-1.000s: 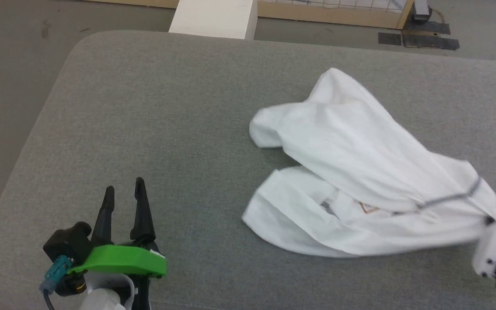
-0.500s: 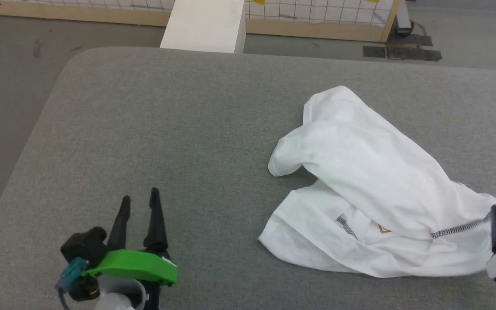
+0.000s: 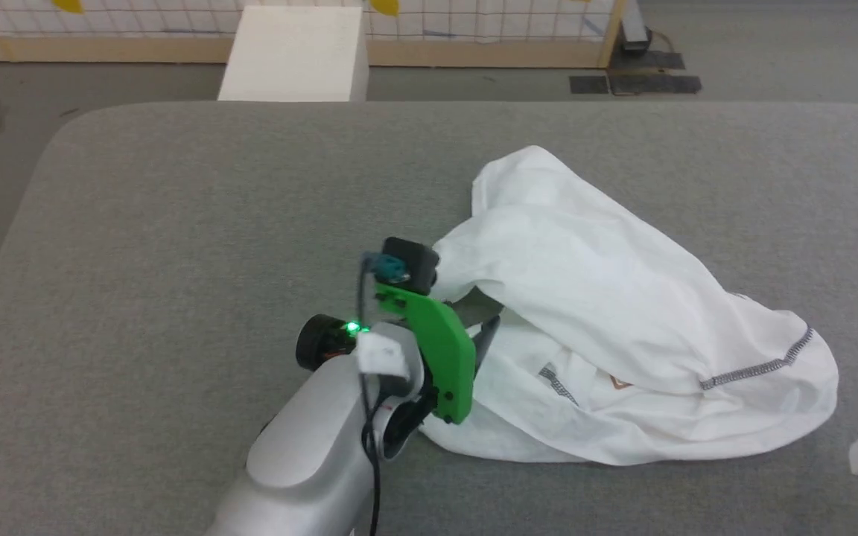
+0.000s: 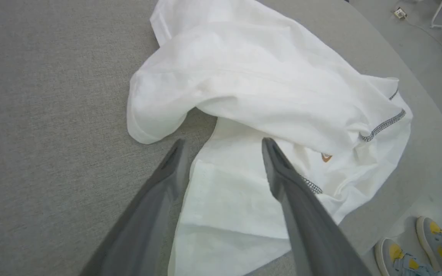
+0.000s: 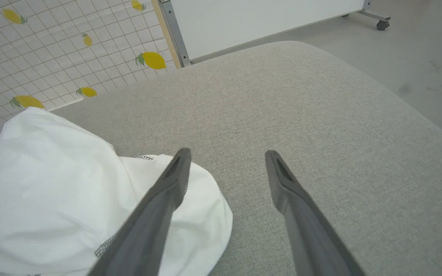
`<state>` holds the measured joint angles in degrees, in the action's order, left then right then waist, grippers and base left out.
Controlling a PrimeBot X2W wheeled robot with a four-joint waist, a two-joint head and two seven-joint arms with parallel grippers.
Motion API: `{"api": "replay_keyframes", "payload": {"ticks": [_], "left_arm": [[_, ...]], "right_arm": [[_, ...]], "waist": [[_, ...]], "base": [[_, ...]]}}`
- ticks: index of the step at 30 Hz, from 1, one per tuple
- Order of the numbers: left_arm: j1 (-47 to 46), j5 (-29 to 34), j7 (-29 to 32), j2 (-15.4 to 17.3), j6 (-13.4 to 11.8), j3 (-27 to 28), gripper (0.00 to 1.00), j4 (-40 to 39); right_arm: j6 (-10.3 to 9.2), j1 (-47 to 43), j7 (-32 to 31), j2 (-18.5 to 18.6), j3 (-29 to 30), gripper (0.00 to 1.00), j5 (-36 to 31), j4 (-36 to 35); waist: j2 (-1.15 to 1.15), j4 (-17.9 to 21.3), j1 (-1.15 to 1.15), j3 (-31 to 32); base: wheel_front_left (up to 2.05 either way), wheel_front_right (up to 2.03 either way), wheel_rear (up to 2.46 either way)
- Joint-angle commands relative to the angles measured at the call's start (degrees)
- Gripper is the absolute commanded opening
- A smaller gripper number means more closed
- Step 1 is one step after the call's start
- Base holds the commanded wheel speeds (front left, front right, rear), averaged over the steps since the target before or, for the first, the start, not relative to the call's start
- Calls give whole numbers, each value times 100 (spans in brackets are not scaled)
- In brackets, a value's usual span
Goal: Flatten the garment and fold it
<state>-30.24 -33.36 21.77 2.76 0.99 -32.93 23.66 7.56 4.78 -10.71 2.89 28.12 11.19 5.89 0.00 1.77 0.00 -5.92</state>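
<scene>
The garment (image 3: 608,298), a white shirt of thin, soft cloth, is spread in a crumpled heap on the right half of the grey upholstered bench (image 3: 176,223), whose cover is a fine, matte weave and whose corners are rounded. A broad upper layer is draped in smooth folds from the far side down toward the right, and a rounded, puffed fold is formed at its left end. A flatter layer is laid beneath it toward the near edge. Grey-black zigzag stitching (image 3: 757,365) is seen along a seam near the right end.

The left gripper (image 4: 223,142) is held unclenched, its two long dark tapering fingers spread over the left edge of the flat lower layer; nothing is pinched between them, and contact with the cloth cannot be judged. A bright green plastic bracket (image 3: 436,350) is fixed at its wrist.

The right gripper (image 5: 227,152) is likewise spread wide and empty, just beside the bunched right end of the shirt.

A plain white box (image 3: 295,52) is placed beyond the far edge.
</scene>
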Motion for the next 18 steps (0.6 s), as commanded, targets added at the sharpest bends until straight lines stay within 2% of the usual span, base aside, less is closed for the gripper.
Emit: {"api": "replay_keyframes", "payload": {"ticks": [1,5,14,15,16,17,18], "left_arm": [[-182,73,229,12,-62,-112,100,156],[-550,265,403,14,-164,-328,100,678],[-833,364,561,13,-160,-592,100,1491],[-836,347,590,13,-169,-612,85,1551],[-845,334,573,13,-166,-638,24,1596],[-841,294,532,13,-166,-635,0,1615],[-839,240,475,13,-159,-632,0,1627]], "right_arm": [[-8,28,61,-1,-31,100,47,53],[-8,62,202,-1,-58,100,126,245],[-8,128,382,-1,-144,100,211,494],[-8,140,396,-1,-154,100,217,516],[-8,157,416,-1,-168,100,222,544],[-8,170,433,-1,-180,100,221,567],[-8,185,454,-1,-187,100,228,596]], "waist": [[0,272,0,-162],[0,609,0,-391],[0,779,0,-585],[0,779,0,-597],[0,772,0,-609],[0,760,0,-617],[0,736,0,-625]], "base": [[0,0,0],[0,0,0],[0,0,0],[0,0,0],[0,0,0],[0,0,0],[0,0,0]]}}
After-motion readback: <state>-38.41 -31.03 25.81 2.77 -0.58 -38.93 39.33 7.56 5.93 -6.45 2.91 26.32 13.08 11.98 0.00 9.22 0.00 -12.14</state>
